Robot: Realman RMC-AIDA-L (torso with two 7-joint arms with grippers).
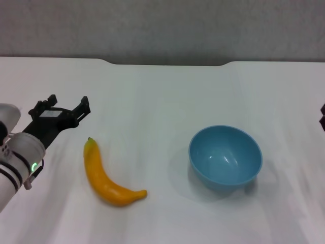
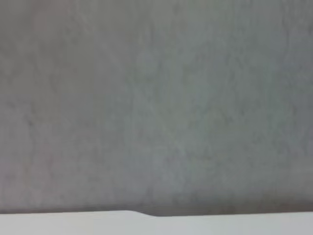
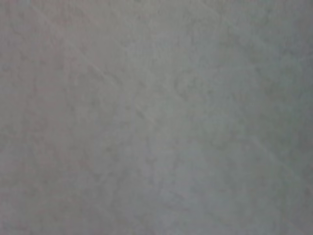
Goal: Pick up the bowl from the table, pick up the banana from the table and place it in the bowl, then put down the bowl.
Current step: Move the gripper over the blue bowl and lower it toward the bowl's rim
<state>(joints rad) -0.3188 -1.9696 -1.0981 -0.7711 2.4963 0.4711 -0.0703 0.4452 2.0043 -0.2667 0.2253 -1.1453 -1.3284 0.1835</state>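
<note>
The light-blue bowl point(image 1: 225, 157) stands upright and empty on the white table point(image 1: 162, 96), right of centre. The yellow-orange banana point(image 1: 104, 175) lies on the table to its left, with the dark stem tip pointing away from me. My left gripper point(image 1: 67, 103) is open and empty above the table, just beyond and left of the banana's stem end, not touching it. Only a black sliver of my right gripper point(image 1: 323, 116) shows at the right edge, well right of the bowl. The wrist views show neither the bowl nor the banana.
The table's far edge has a shallow notch point(image 1: 167, 63) against a grey wall. The left wrist view shows that wall and the table's far edge point(image 2: 146, 218). The right wrist view shows only grey wall.
</note>
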